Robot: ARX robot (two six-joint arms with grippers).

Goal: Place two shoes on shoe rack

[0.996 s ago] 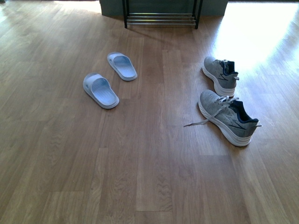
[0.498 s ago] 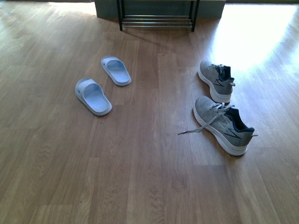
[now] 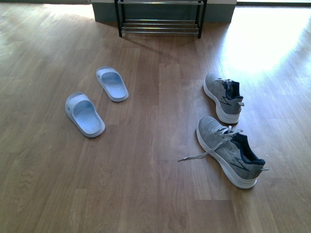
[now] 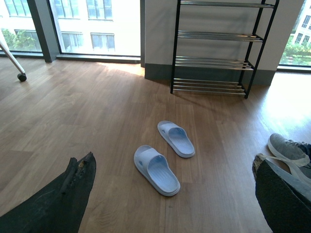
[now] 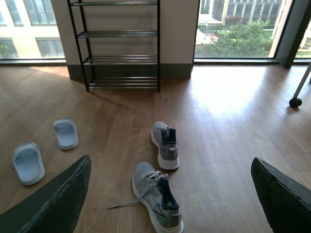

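**A:** On the wooden floor [image 3: 146, 194], right of the middle in the front view, lie the two grey sneakers. The near sneaker [image 3: 228, 151] points its toe away and to the left, and one loose lace [image 3: 194, 156] trails out across the boards on its left side.

**B:** And the other one?

**A:** The far sneaker [image 3: 222, 97] sits just beyond it, upright on its white sole, apart from the first. Both show dark navy lining at the heel.

**B:** Where is the shoe rack?

**A:** The shoe rack [image 3: 159, 22] stands at the far end of the floor against a grey wall base, well apart from the sneakers. It has a black frame with chrome rods in tiers.

**B:** Anything else down there?

**A:** Two pale blue slippers, off to the left: the near slipper [image 3: 85, 114] and the far slipper [image 3: 112, 83], side by side but not touching.

**B:** The claws?

**A:** The left claw [image 4: 172, 159] has its dark fingers [image 4: 58, 199] spread wide, above the floor. The right claw [image 5: 170, 160] is spread just as wide, with the sneakers in view between its fingers [image 5: 53, 201]. Behind the rack are large windows [image 4: 97, 24].
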